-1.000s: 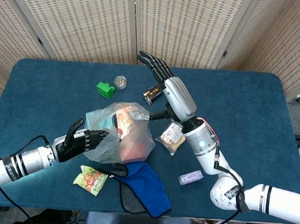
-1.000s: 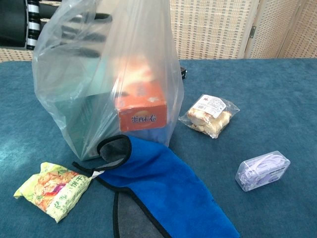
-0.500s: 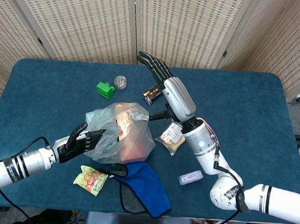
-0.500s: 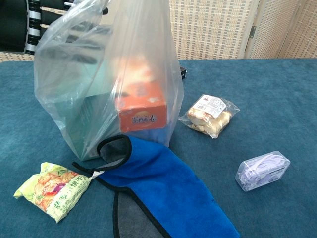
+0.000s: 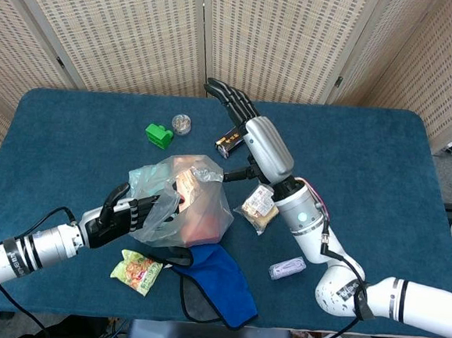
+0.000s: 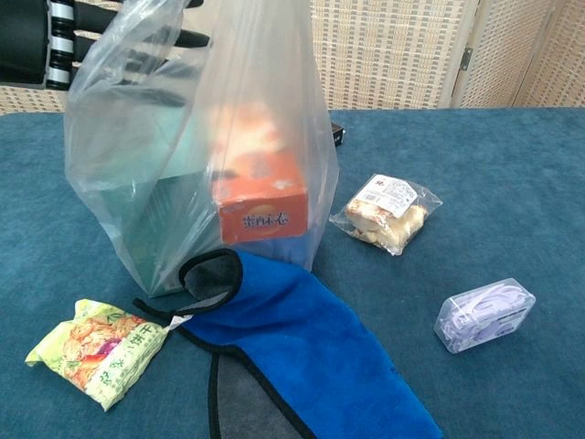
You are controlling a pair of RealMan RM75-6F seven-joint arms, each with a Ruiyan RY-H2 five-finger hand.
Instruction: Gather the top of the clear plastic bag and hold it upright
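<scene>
1. Head view: clear plastic bag [image 5: 184,201] sits mid-table, standing, orange box [image 5: 187,183] inside. Your left hand [image 5: 122,214] is at the bag's 9 o'clock, fingers nearly straight, poked into the plastic at its left edge.
2. Head view: your right hand [image 5: 235,105] is up at the bag's 1 o'clock, its thumb touching the bag's right edge, fingers straight and lying close together, holding nothing. Small dark box [image 5: 230,142] lies just below the palm; can't tell if touching.
3. Head view, rest: green block [image 5: 159,135] and small round jar [image 5: 181,122] at 11 o'clock of the bag; snack pkt [image 5: 257,207] just at 3 o'clock; blue cloth [image 5: 215,284] at 5 o'clock.
4. Chest view: bag [image 6: 196,137] upright, top open and loose, not gathered. Left hand's dark fingers [image 6: 137,37] show thru the plastic at upper left.
5. Chest view: blue cloth [image 6: 302,352] touches the bag's base; noodle pkt [image 6: 99,347] at 7 o'clock; purple case [image 6: 484,314] at 4 o'clock, well apart. Right hand not visible here.
</scene>
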